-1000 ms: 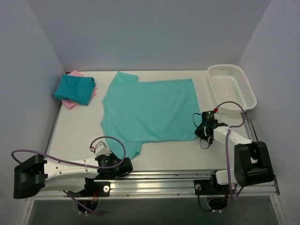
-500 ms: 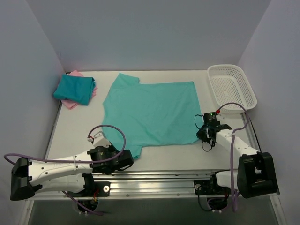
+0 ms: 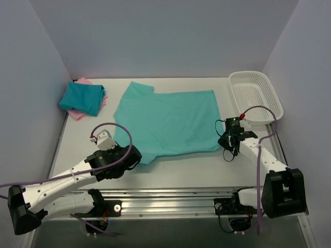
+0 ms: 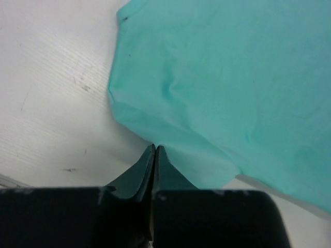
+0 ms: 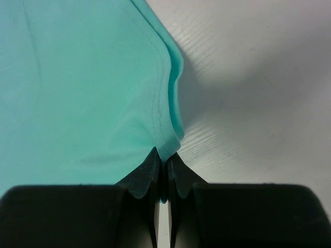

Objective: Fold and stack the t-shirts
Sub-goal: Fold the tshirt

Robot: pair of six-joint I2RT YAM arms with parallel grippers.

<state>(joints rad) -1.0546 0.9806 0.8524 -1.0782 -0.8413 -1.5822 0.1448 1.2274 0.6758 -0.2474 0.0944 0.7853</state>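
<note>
Light teal-green t-shirt (image 3: 168, 121) nipped only at its near edge by left gripper (image 4: 155, 150) and right gripper (image 5: 166, 155), both clamped tight: risks slipping free or bunching if pulled unevenly.

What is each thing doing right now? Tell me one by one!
light green t-shirt: spread open, not folded.
dark teal t-shirt: folded, lying on the pink one.
pink t-shirt: mostly hidden under the dark teal one.
white basket: empty.
left fingers: shut, pinching the light green t-shirt's near edge.
right fingers: shut, pinching its near corner.
</note>
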